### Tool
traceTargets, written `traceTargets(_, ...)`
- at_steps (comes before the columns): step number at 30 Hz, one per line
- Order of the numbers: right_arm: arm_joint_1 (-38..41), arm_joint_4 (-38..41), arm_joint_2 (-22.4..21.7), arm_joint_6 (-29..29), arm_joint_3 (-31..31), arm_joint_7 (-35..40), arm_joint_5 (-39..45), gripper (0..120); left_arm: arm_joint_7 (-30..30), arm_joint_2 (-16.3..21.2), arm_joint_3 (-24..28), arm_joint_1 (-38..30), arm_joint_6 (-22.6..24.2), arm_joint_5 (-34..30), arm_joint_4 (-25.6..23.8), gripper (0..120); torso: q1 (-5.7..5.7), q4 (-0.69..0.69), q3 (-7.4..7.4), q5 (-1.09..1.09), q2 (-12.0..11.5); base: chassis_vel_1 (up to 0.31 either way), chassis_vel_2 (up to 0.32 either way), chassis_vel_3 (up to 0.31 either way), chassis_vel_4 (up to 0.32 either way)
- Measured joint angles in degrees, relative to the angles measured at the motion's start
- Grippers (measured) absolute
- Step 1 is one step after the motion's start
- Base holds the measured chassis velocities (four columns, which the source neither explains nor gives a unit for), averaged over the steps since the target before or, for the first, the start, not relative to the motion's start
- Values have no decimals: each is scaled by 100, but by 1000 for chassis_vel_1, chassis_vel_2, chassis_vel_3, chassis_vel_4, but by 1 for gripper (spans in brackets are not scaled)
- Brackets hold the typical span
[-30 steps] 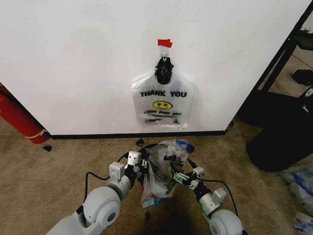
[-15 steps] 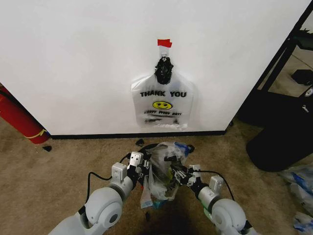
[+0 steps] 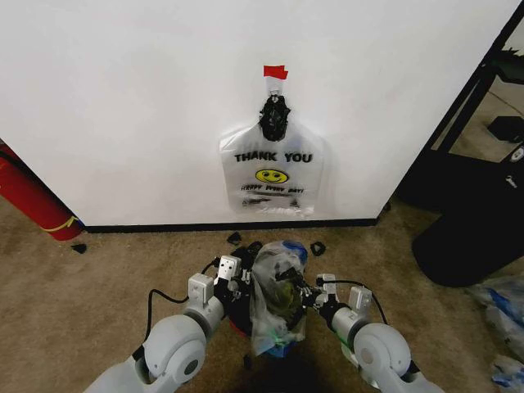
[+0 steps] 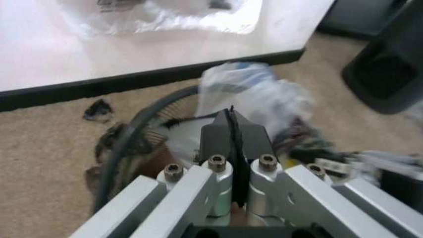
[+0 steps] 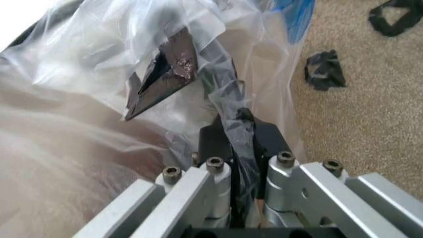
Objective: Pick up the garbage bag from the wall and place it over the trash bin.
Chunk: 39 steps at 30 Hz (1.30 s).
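Both tools, left tool point(image 3: 242, 285) and right tool point(image 3: 304, 293), pinch the garbage bag point(image 3: 277, 295) low in frame; it is bunched up between them over the trash bin point(image 4: 142, 136).

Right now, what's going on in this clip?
The robot is holding the garbage bag between its two arms, low in front of the wall. The right gripper has its jaws shut on a twisted strand of the bag; the left gripper is shut at the bag's other side, over the trash bin. A THANK YOU bag hangs on the wall.
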Motion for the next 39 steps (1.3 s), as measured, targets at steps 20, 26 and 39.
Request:
traceTargets(20,-477,-983,397,4544,1177,-2716,-1319,2,952,-225,-411,1008,-2374,2312,-237,31,0,0,0,0,0,0,0,0,0)
traceTargets(26,-480,-1251,470,5164,1418,-3142,-1872,2,1334,-179,-475,1039,-2590,2388,-381,51,0,0,0,0,0,0,0,0,0)
traceTargets(39,-568,-1229,517,5331,1464,-3519,-2149,2,2169,-313,-262,957,-2668,2603,73,97,0,0,0,0,0,0,0,0,0)
